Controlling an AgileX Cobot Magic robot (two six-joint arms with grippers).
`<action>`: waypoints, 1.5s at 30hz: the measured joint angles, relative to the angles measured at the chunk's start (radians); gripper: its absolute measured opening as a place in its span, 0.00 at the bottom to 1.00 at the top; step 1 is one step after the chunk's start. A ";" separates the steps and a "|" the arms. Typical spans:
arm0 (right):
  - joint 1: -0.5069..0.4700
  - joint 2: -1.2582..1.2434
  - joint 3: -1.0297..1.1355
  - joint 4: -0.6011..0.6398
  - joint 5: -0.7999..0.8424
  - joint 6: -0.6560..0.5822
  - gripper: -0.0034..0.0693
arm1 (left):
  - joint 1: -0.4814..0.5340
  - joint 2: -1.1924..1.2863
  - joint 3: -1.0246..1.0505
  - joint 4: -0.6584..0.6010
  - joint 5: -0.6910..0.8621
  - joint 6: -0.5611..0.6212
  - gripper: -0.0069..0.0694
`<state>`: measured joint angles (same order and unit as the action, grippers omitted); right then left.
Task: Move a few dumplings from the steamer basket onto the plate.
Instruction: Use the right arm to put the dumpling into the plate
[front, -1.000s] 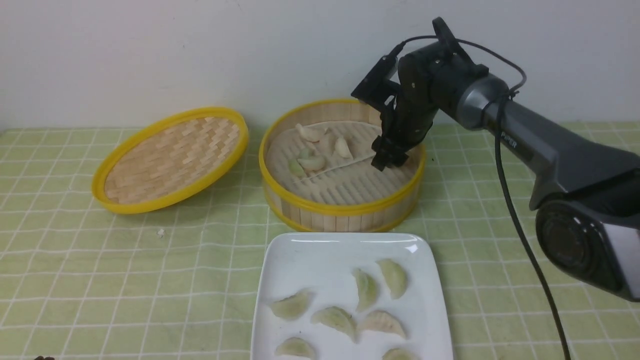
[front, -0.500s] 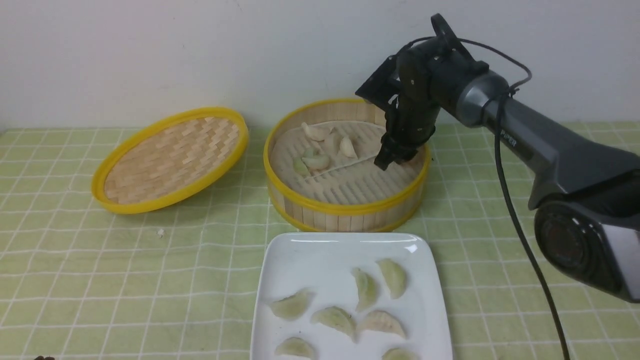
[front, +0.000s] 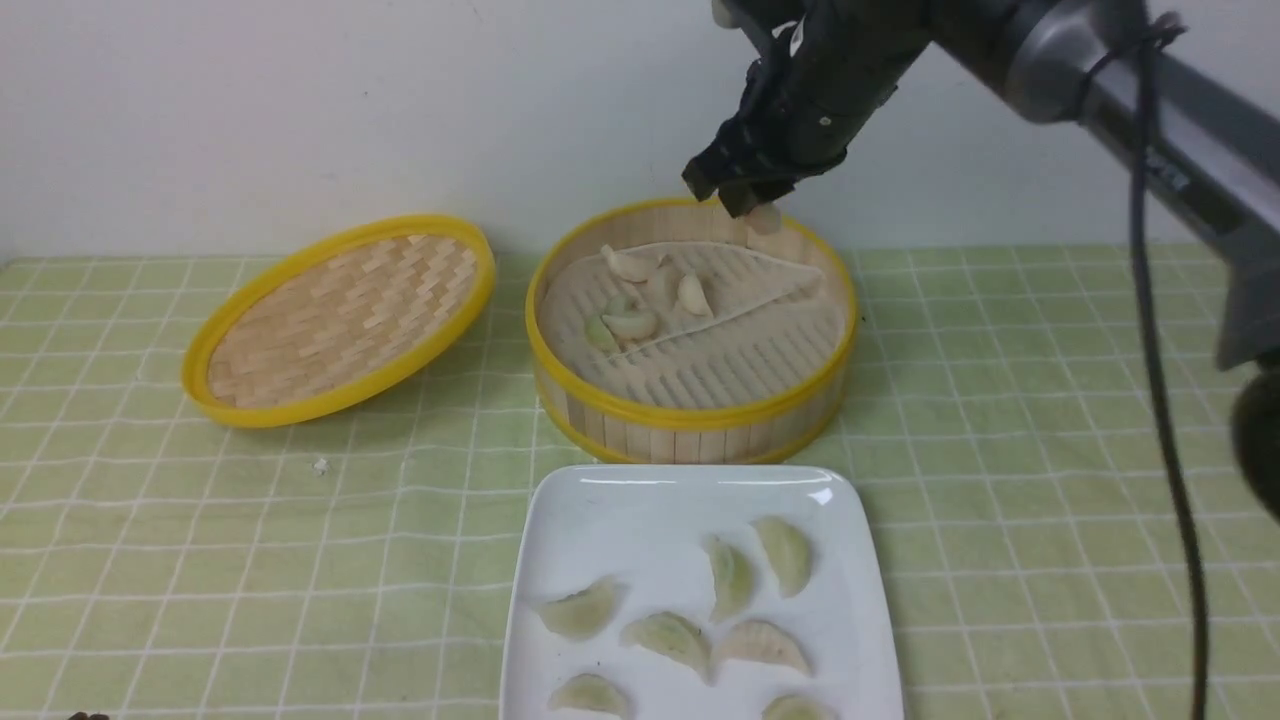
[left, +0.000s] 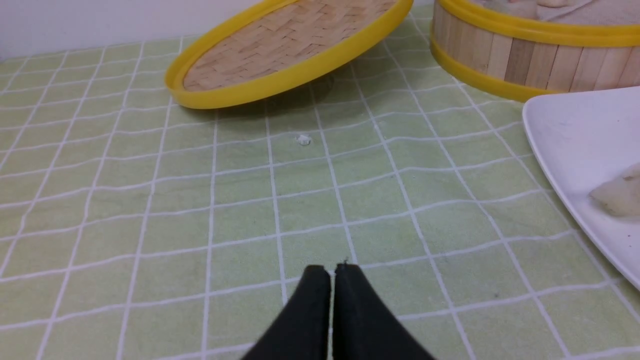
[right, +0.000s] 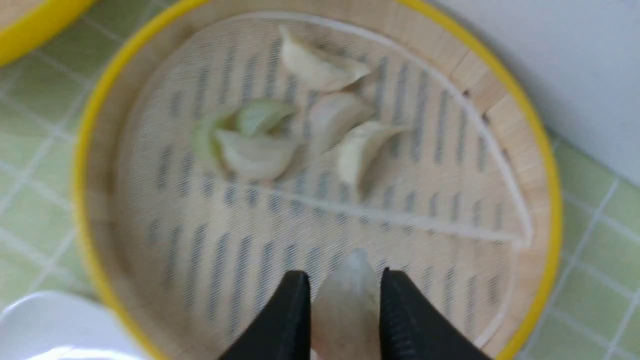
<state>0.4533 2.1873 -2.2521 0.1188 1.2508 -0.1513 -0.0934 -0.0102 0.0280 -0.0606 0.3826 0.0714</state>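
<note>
My right gripper (front: 748, 205) hangs above the far rim of the steamer basket (front: 690, 415), shut on a pale dumpling (front: 765, 216). In the right wrist view the dumpling (right: 345, 295) sits pinched between the two black fingers (right: 287, 315), above the basket's slatted floor (right: 240, 240). Several dumplings (front: 640, 300) lie grouped at the basket's left rear. The white square plate (front: 620, 510) in front of the basket holds several greenish dumplings (front: 730, 575). My left gripper (left: 331, 272) is shut and empty, low over the cloth to the left of the plate (left: 570, 135).
The woven bamboo lid (front: 345, 315) leans tilted on the cloth left of the basket. A small white crumb (front: 321, 465) lies on the green checked tablecloth. A white wall runs close behind the basket. The right arm's black cable (front: 1165, 400) hangs at the right.
My right gripper rose from inside the basket's right side to above its far rim, carrying a dumpling up with it. The basket shifted slightly to the right. The left gripper is not seen earlier.
</note>
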 joint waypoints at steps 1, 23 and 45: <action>0.003 -0.036 0.054 0.031 0.000 0.000 0.27 | 0.000 0.000 0.000 0.000 0.000 0.000 0.08; 0.208 -0.076 0.511 0.142 -0.091 0.125 0.49 | 0.000 0.000 0.000 0.000 0.000 0.000 0.08; 0.208 -0.738 0.483 -0.110 -0.002 0.277 0.03 | 0.000 0.000 0.000 0.000 0.000 0.000 0.08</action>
<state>0.6609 1.4491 -1.7688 0.0088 1.2492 0.1256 -0.0934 -0.0102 0.0280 -0.0606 0.3826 0.0714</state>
